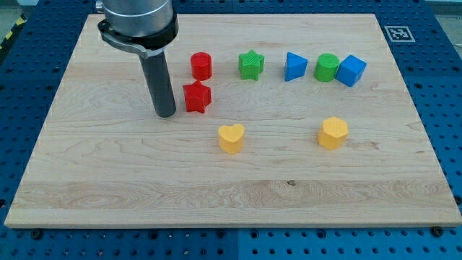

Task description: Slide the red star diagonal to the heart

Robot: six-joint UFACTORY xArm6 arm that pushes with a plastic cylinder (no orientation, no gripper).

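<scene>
**Rod beside the red star on a wooden board**

The surface (238, 195) is a pale wooden board with visible grain, its bare front edge nearest the camera; it lies on a blue perforated bench (447, 108). A black-and-white marker tag (398, 32) sits just off the top right corner.

The tool is a plain dark rod under a grey collar, with nothing to open or close and holding nothing; my tip (166, 115) rests just left of the red star (197, 97), a narrow gap between them.

The yellow heart (232, 138) lies below and right of the star. The yellow hexagon (333, 133) is farther right. Along the top run the red cylinder (201, 66), green star (251, 64), blue triangle (294, 66), green cylinder (327, 67) and blue cube (351, 70), the last two touching.
</scene>
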